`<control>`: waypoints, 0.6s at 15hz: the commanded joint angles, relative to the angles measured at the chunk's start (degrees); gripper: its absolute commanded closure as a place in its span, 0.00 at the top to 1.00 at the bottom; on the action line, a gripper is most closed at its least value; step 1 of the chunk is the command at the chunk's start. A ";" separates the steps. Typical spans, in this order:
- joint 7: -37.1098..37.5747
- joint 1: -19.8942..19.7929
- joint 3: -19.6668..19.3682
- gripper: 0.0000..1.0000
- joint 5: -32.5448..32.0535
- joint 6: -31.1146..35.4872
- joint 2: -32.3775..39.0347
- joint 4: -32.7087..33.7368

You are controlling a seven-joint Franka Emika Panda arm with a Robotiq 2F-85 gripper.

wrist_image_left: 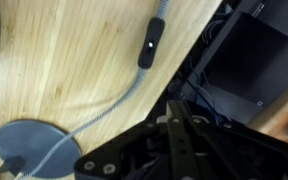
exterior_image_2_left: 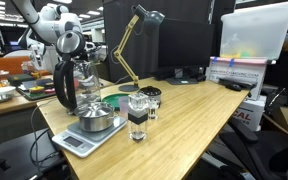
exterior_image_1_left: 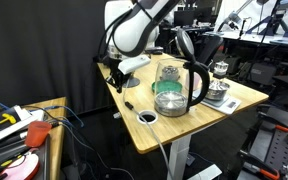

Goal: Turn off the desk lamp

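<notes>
Claw (wrist_image_left: 174,108), seemingly pressed together, hovers near the lamp (exterior_image_2_left: 150,17) cord's switch (wrist_image_left: 152,45).
Approach step: lamp stands far on the worktop (wrist_image_left: 84,60), beyond the kettle (exterior_image_2_left: 82,85); next, rise away from the switch toward the lamp's upper part and open.

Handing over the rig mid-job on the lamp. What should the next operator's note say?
Gripper: above the wooden desk near the lamp cord; shut.
Slim gold-brass desk lamp: upright beyond the glass kettle. The wrist view shows its round base and black inline cord switch.
Done: gripper brought over the cord.
Left: move up to the lamp's upper part with the gripper open. Whether the lamp is lit cannot be told.
</notes>
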 commanded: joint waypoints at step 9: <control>-1.71 -0.94 6.01 0.30 0.40 3.27 -27.48 -18.27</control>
